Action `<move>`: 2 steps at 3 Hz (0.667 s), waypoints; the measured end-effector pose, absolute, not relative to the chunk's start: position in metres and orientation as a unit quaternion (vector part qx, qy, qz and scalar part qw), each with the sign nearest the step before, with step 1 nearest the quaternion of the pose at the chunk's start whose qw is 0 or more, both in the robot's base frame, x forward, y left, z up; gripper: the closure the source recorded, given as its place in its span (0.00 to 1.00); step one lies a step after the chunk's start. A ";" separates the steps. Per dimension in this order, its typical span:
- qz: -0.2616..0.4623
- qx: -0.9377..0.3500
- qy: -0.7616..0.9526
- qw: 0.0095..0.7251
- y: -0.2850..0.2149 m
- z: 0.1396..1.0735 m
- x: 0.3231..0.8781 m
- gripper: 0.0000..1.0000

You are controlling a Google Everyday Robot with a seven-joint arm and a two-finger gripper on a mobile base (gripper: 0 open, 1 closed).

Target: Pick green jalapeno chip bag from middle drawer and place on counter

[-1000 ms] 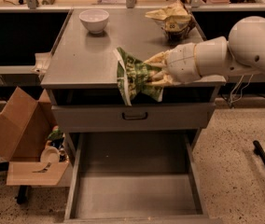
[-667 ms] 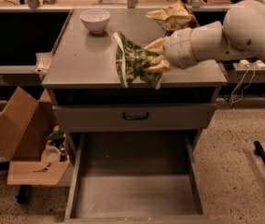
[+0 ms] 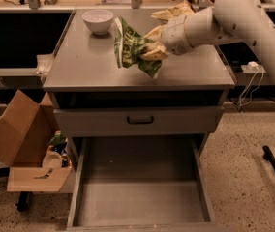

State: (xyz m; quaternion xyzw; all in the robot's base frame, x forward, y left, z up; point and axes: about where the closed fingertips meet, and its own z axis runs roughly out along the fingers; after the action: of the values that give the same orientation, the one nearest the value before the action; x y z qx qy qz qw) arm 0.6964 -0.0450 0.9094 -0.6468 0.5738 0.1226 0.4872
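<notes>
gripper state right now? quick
gripper: closed, holding the chip bag over the counter.

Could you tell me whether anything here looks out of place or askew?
The chip bag is crumpled and tilted, gripped by the pincer over the counter; the drawer below stands open.

Floor: speckled terrazzo, below the counter. Furniture: long pale worktop behind the counter, dark beneath. Open cardboard box left of the counter; white plug with cable to its right.
</notes>
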 end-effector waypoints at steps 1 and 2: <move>0.130 -0.638 0.592 0.475 -0.040 0.900 0.719 1.00; 0.138 -0.634 0.602 0.464 -0.030 0.892 0.740 0.84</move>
State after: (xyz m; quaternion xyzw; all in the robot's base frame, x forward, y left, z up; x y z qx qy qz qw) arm 0.7398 -0.0301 0.8921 -0.6345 0.6024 0.1378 0.4643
